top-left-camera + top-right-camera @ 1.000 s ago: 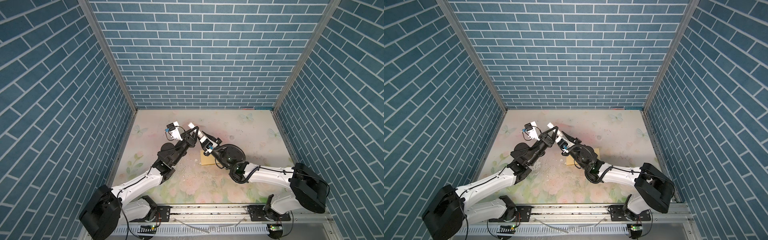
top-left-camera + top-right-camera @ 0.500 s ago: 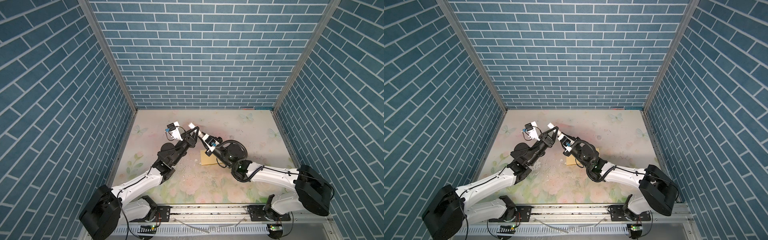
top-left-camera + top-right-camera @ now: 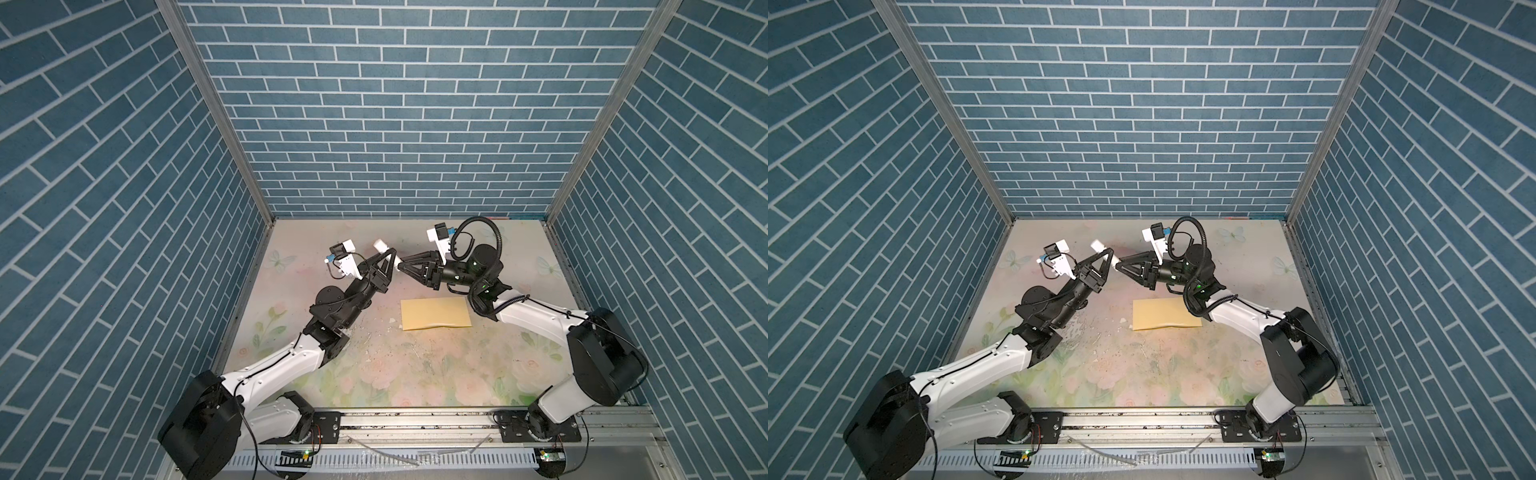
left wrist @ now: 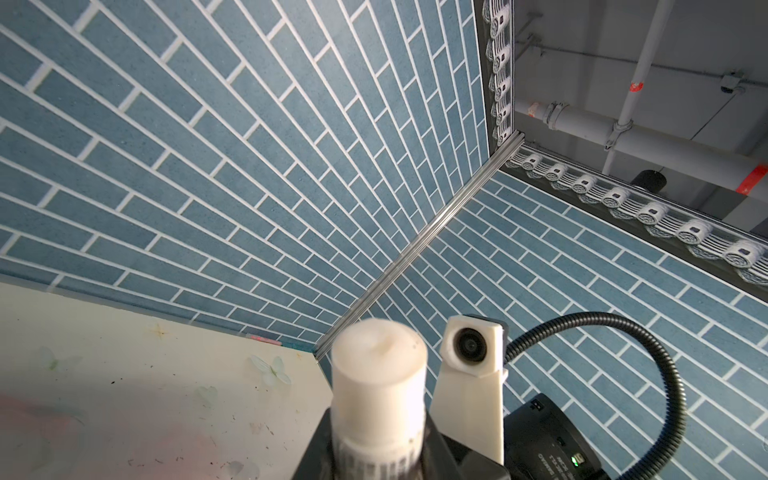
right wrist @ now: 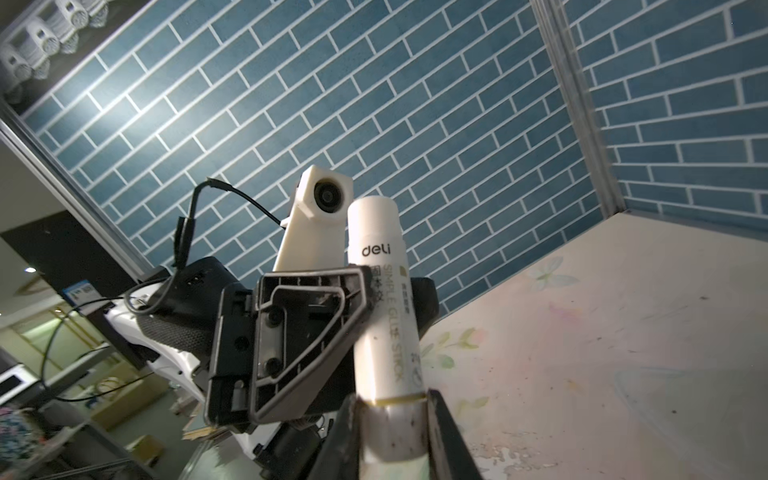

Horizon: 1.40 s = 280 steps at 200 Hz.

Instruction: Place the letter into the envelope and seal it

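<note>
Seen from above, both of my arms reach in over a flower-printed surface (image 3: 415,365) boxed in by blue brick-patterned walls (image 3: 395,124), and my two hands meet above its far half. Between them is a white glue stick (image 3: 380,244), held up clear of the surface and slanting, with its free end pointing toward the back wall. My left hand (image 3: 390,254) is closed most of the way and clamps the stick around its middle. My right hand (image 3: 402,266) comes in from the opposite side, closed just as narrowly on the stick's other end, so both hands grip the same stick at once. From my right wrist the stick fills the centre of the view, printed "deli" and "SIMPLE GLUE STICK". My right fingers (image 5: 446,436) press on either side of its greyer end section, and a dark framed finger of my left hand lies against its side higher up. From my left wrist the stick's rounded end is close and blurred, with my right arm's wrist camera (image 4: 471,347) just beside it. The mustard-yellow envelope (image 3: 436,313) lies flat on the surface, nearer my arm bases than the hands are, its long edges running across the view. One far corner is hidden under my right arm. Neither hand touches it, and I cannot tell whether anything is inside it.
</note>
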Each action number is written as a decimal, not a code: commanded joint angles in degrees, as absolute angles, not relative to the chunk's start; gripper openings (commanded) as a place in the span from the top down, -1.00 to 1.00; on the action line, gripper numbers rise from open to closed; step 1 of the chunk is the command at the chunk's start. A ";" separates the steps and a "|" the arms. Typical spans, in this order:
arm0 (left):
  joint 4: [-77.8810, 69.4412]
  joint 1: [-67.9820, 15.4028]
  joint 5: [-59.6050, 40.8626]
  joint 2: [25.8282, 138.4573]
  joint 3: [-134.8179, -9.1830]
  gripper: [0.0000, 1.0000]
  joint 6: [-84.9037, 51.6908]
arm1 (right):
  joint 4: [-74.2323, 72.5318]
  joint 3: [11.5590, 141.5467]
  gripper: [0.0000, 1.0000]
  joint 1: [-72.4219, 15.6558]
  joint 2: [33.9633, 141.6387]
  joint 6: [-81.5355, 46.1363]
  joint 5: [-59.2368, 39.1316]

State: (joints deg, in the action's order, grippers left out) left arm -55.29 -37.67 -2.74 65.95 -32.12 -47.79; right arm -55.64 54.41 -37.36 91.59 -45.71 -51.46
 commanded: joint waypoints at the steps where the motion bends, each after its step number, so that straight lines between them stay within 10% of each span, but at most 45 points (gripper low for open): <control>1: -56.51 -38.85 -7.73 65.02 -32.01 1.00 -46.66 | -62.42 58.45 1.00 -36.25 92.87 -60.21 -50.66; 16: -56.51 -38.85 -7.07 65.02 -31.96 1.00 -47.47 | -61.82 58.68 1.00 -36.30 93.33 -59.45 -50.89; 84: -53.35 -38.85 -3.15 63.99 -32.08 1.00 -48.94 | -45.18 47.00 -0.45 -41.93 77.37 -13.44 -23.39; 145: -53.30 -38.78 -2.64 63.94 -32.11 1.00 -48.96 | -54.05 38.78 -0.38 -54.09 75.85 19.86 0.73; 280: -53.44 -38.80 -2.97 63.99 -32.25 1.00 -49.25 | -63.28 41.39 0.29 -58.82 82.17 25.20 9.53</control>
State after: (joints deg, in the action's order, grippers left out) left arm -52.97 -38.65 -2.63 64.93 -32.10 -49.30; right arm -60.93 39.38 -58.57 81.69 23.03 7.75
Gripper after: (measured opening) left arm 0.284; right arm 0.365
